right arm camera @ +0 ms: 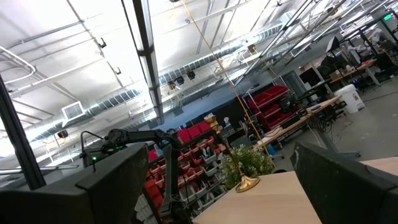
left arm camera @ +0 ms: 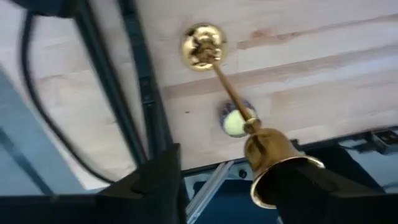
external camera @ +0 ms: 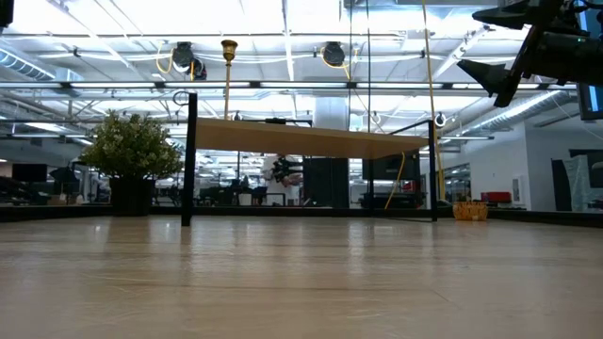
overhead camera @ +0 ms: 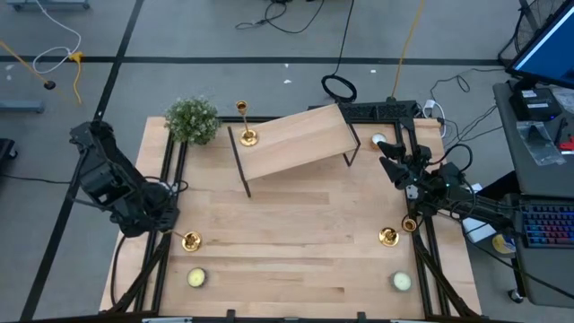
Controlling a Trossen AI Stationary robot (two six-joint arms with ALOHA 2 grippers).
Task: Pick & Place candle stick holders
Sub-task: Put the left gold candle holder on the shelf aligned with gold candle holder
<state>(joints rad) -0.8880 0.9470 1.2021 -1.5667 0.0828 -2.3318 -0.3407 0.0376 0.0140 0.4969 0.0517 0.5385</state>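
One gold candlestick [overhead camera: 190,240] stands on its round base on the table near the left edge. My left gripper [overhead camera: 173,231] is open beside it. In the left wrist view its base [left arm camera: 202,45] is on the wood, and its top cup [left arm camera: 272,163] stands between my open fingers [left arm camera: 230,199], close to one of them. A second candlestick [overhead camera: 244,126] stands on the left end of the wooden shelf [overhead camera: 296,142]; it also shows in the low view [external camera: 228,56]. A third candlestick [overhead camera: 387,236] stands at the near right. My right gripper [overhead camera: 395,160] is open and raised above the table's right side. My left gripper has the candlestick's top cup [left arm camera: 280,177] right beside the inner side of one finger [left arm camera: 323,193]. I cannot tell whether they touch. The other finger [left arm camera: 155,186] is well clear of it. The candlestick stands on its base on the table.
A potted plant [overhead camera: 192,119] stands at the far left beside the shelf. Pale tealight discs lie at the near left [overhead camera: 196,278], the near right [overhead camera: 401,281] and the far right [overhead camera: 378,141]. Dark frame rails [overhead camera: 166,260] run along the table's sides.
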